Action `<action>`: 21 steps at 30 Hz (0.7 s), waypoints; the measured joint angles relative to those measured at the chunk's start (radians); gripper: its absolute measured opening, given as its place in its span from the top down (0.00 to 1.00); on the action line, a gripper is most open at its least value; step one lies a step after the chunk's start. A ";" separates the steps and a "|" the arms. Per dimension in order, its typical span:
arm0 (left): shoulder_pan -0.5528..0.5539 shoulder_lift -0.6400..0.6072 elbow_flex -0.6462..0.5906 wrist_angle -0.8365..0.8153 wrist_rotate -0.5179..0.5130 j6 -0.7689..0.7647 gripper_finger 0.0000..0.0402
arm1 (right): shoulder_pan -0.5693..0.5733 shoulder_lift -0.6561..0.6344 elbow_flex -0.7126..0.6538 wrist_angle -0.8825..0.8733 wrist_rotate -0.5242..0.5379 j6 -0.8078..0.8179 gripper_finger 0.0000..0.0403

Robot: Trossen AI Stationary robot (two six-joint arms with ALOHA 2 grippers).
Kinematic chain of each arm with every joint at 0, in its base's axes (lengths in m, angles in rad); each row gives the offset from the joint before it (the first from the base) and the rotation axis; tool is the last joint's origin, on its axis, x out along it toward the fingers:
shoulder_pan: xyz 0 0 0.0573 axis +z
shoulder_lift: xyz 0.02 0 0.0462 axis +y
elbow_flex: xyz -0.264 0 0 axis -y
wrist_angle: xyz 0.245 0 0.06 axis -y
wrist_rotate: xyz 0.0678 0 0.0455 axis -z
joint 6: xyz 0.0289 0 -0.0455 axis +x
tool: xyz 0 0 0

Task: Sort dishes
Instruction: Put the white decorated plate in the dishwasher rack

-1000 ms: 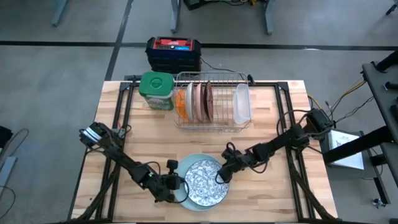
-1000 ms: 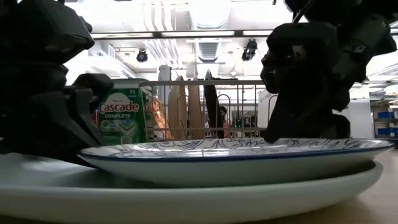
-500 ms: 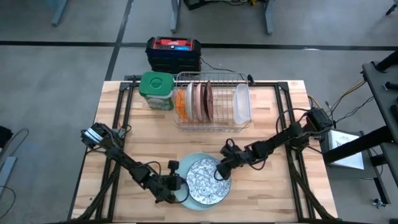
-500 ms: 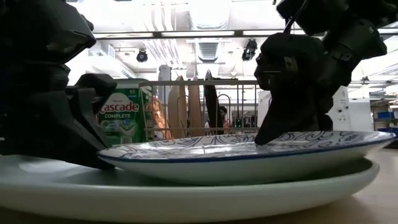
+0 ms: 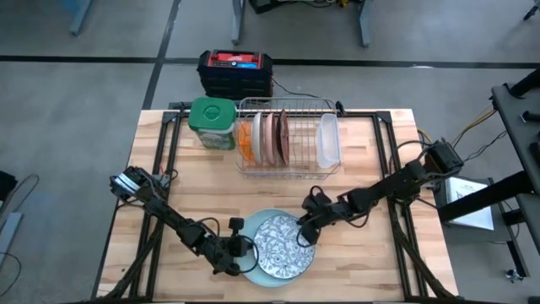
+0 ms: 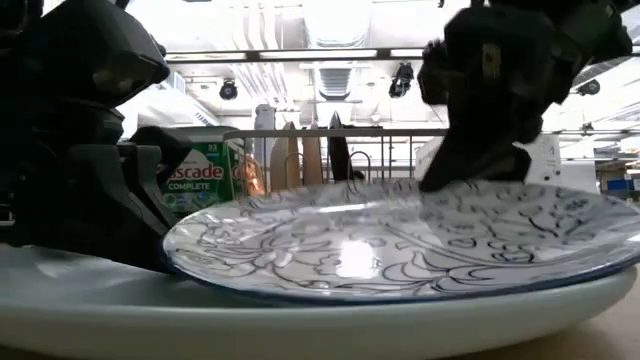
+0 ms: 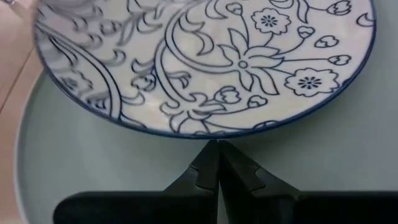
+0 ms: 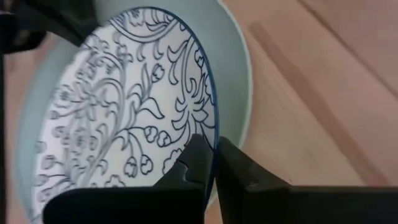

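Observation:
A white plate with a blue flower pattern point(image 5: 278, 247) lies tilted on a larger light blue plate point(image 5: 267, 284) near the table's front edge. My right gripper point(image 5: 305, 235) is shut on the patterned plate's right far rim. My left gripper point(image 5: 243, 253) is shut, low over the light blue plate point(image 7: 298, 149), with its tips at the patterned plate's point(image 7: 205, 62) left near rim. Orange, pink and dark red plates stand upright in the wire rack point(image 5: 288, 139) at the back. My left gripper's shut fingertips point(image 7: 211, 155) meet the patterned plate's rim point(image 7: 214, 135) on its left near side, slanting down from the table's left. Whether they also rest on the light blue plate I cannot tell. My right gripper pinches the patterned plate's rim point(image 8: 216, 127) between its two fingers, one on the top face and one beneath. The fingers slant down from the table's right. The plate point(image 6: 400, 240) is tilted, held edge raised, opposite edge on the light blue plate point(image 6: 300, 325).
The rack also holds a clear plastic tub point(image 5: 327, 139). A green-lidded jar point(image 5: 212, 122) stands left of the rack. A black and red box point(image 5: 235, 72) sits on the floor beyond the far edge. Bare wood lies between the rack and the plates.
My right gripper has taken hold of the patterned plate's right far rim and risen. That edge of the plate has tipped up, so its top face now shows in the low view, while its left near edge has stayed on the light blue plate.

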 joint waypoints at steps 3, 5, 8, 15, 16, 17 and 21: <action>0.000 -0.002 0.000 0.001 0.002 -0.005 1.00 | 0.000 -0.036 0.000 0.011 0.008 -0.040 1.00; 0.002 -0.005 -0.001 0.003 0.004 -0.003 1.00 | -0.001 -0.047 -0.002 0.034 0.017 -0.062 1.00; 0.005 -0.011 -0.002 0.008 0.001 0.016 1.00 | -0.001 -0.044 -0.001 0.064 0.016 -0.071 1.00; 0.021 -0.014 -0.003 0.039 -0.002 0.050 1.00 | -0.001 0.032 0.001 0.171 0.013 -0.063 1.00; 0.022 -0.014 -0.003 0.039 -0.003 0.050 1.00 | -0.001 0.043 0.001 0.194 0.011 -0.062 1.00; 0.022 -0.014 -0.003 0.040 -0.006 0.052 1.00 | -0.001 0.052 0.001 0.214 0.010 -0.062 0.99; 0.024 -0.014 -0.003 0.041 -0.010 0.053 1.00 | -0.001 0.074 0.001 0.237 0.005 -0.042 0.94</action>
